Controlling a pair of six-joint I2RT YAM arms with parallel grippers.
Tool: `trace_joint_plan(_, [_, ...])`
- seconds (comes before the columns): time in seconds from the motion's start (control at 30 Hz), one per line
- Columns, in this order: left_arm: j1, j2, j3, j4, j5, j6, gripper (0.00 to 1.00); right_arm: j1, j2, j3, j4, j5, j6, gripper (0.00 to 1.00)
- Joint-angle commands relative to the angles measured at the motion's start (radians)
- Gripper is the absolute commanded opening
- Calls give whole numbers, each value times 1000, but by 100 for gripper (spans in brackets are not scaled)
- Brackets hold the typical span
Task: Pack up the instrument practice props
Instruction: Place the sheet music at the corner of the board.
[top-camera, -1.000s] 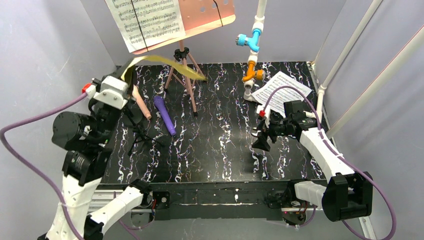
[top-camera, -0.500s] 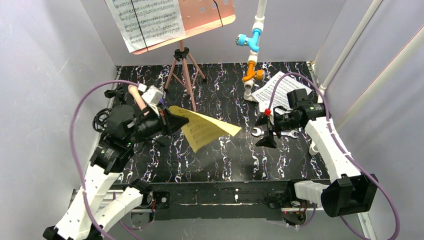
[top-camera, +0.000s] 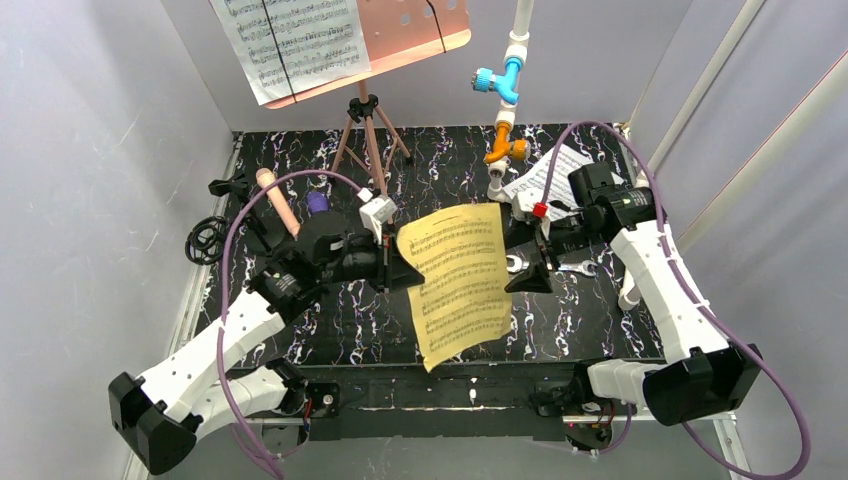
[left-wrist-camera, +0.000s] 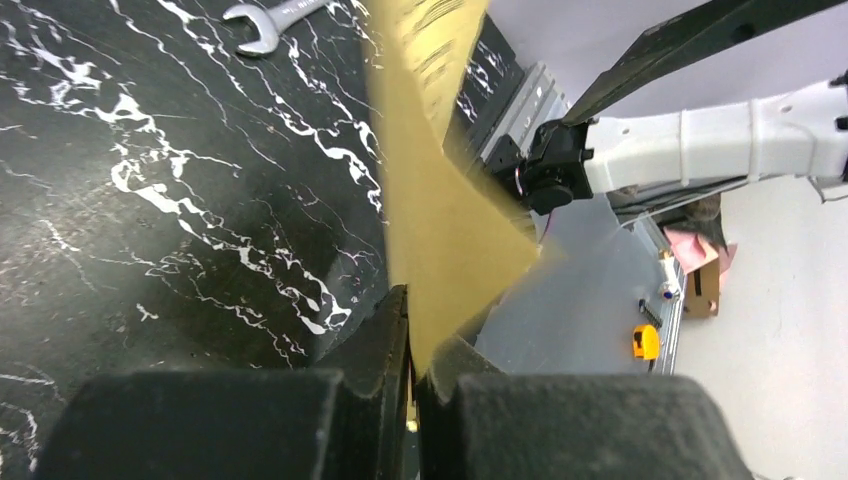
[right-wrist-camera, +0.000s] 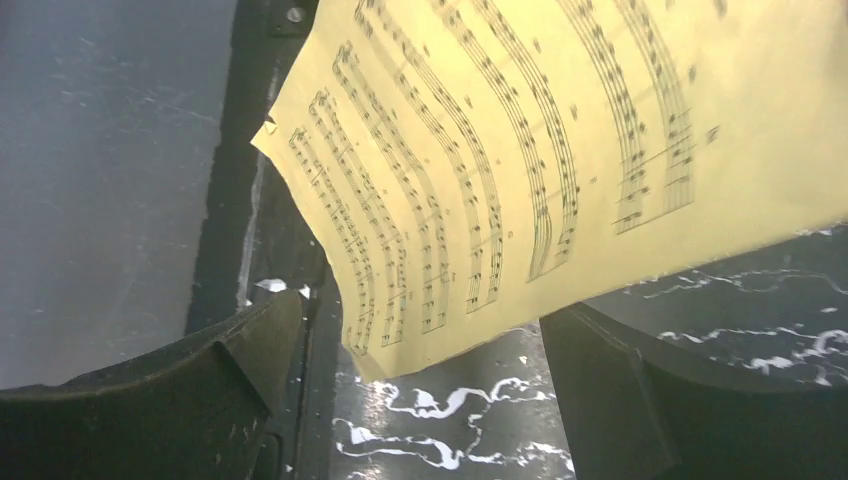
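Left pincer (top-camera: 409, 271) clamps yellow sheet (top-camera: 462, 285) by its edge.

The yellow sheet (top-camera: 463, 280) hangs across the middle of the table (top-camera: 590, 320), filling the gap between the left gripper (top-camera: 408, 272) and the right gripper (top-camera: 528, 277). The stand (top-camera: 368, 150) and the pipe (top-camera: 503, 120) block the far edge; bare surface lies between them and at the near right corner.
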Motion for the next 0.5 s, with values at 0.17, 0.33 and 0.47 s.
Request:
trace_joint_plan(0.17, [-101, 96, -9, 46, -42, 65, 0, 34, 27, -31, 190, -15, 305, 98])
trace_joint_plan(0.33, [-108, 102, -17, 59, 18, 91, 0, 34, 45, -47, 290, 50, 429, 98])
trace_joint_plan(0.47, [-116, 104, -25, 67, 55, 100, 0, 34, 55, -74, 330, 70, 456, 98])
